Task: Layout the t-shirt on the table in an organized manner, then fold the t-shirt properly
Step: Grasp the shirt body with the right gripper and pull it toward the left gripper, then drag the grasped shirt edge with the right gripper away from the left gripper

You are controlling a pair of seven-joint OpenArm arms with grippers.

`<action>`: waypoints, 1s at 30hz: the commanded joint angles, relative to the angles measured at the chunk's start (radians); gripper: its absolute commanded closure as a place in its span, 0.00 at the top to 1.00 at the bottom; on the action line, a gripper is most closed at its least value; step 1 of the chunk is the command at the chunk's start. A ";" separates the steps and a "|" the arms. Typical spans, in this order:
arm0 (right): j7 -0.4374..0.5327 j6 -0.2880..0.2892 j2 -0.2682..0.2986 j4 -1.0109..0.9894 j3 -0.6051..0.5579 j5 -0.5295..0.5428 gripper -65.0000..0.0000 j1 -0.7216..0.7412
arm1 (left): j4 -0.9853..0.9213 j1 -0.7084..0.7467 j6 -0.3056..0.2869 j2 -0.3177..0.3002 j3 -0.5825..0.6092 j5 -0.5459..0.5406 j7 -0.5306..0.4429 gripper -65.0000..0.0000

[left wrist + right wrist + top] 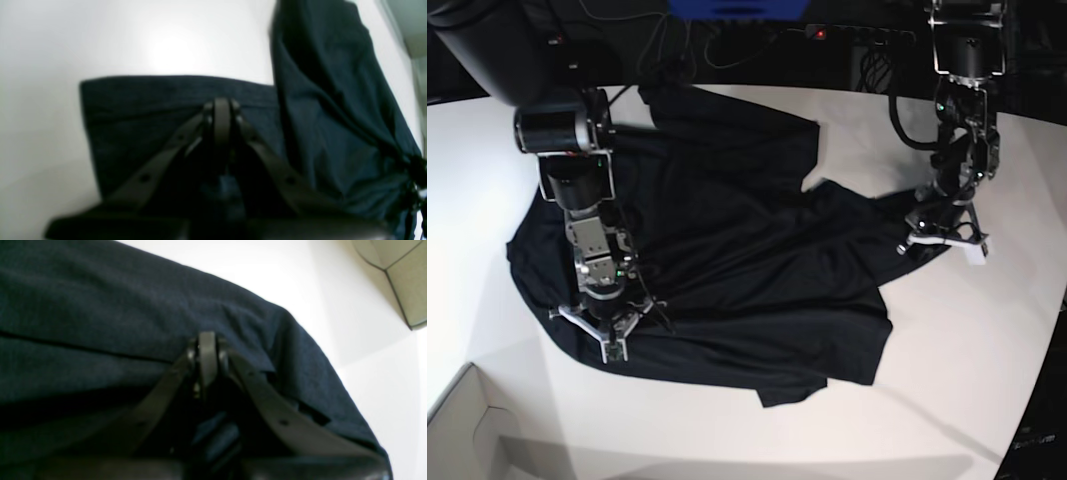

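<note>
Both sets of fingers are clenched on the t-shirt (727,250), crumpled mid-worktop (987,340): left gripper (944,232) pinching its far-side sleeve, right gripper (607,318) pinching the opposite edge, fabric stretched between them.

Both wrist views are soft and blurred, with white glare on the counter (173,53) above the dim, shadowed t-shirt (140,110).
</note>
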 commanded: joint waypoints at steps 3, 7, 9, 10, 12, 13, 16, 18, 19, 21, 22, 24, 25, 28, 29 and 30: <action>0.018 -0.005 0.022 0.015 0.000 -0.001 0.00 0.039 | -0.003 0.065 0.050 -0.068 -0.011 0.011 0.032 0.00; 0.018 -0.007 0.045 0.012 0.003 -0.001 0.00 0.050 | 0.036 0.154 0.044 -0.078 -0.166 0.011 0.041 0.00; 0.016 -0.007 0.048 0.014 0.005 -0.001 0.00 0.050 | 0.069 0.196 0.043 -0.076 -0.226 0.011 0.041 0.00; 0.016 -0.007 0.048 0.014 0.005 -0.001 0.00 0.050 | 0.089 0.217 0.043 -0.068 -0.247 0.011 0.041 0.00; 0.016 -0.007 0.048 0.014 0.005 -0.001 0.00 0.047 | 0.134 0.242 0.043 -0.056 -0.274 0.011 0.041 0.00; 0.016 -0.007 0.048 0.014 0.005 -0.001 0.00 0.047 | 0.155 0.251 0.043 -0.050 -0.280 0.011 0.041 0.00; 0.019 -0.007 0.043 0.015 0.007 -0.001 0.00 0.047 | 0.233 0.274 0.043 -0.032 -0.283 0.011 0.041 0.00; 0.026 -0.007 0.040 0.017 0.005 -0.001 0.00 0.047 | 0.296 0.289 0.043 -0.019 -0.283 0.011 0.041 0.00; 0.026 -0.007 0.032 0.017 0.003 -0.001 0.00 0.047 | 0.327 0.298 0.043 -0.012 -0.283 0.011 0.041 0.00; 0.019 -0.004 0.009 0.051 0.002 -0.001 0.00 0.047 | 0.399 0.320 0.043 -0.007 -0.284 0.011 0.041 0.00; 0.015 0.007 0.000 0.077 0.002 -0.001 0.00 0.044 | 0.433 0.329 0.043 -0.007 -0.284 0.011 0.041 0.00; 0.013 0.071 -0.026 0.132 0.002 -0.001 0.00 0.017 | 0.502 0.348 0.043 -0.005 -0.284 0.011 0.041 0.00; 0.013 0.119 -0.044 0.167 0.002 -0.001 0.00 0.002 | 0.528 0.351 0.043 -0.005 -0.284 0.011 0.041 0.00; -0.030 0.245 -0.089 0.258 0.002 -0.003 0.00 -0.029 | 0.543 0.338 0.043 -0.005 -0.283 0.020 0.040 0.00; -0.051 0.283 -0.107 0.269 0.000 -0.003 0.00 -0.029 | 0.527 0.314 0.043 -0.007 -0.278 0.022 0.041 0.00; -0.076 0.315 -0.126 0.267 0.000 -0.003 0.00 -0.022 | 0.494 0.283 0.043 -0.007 -0.275 0.022 0.041 0.00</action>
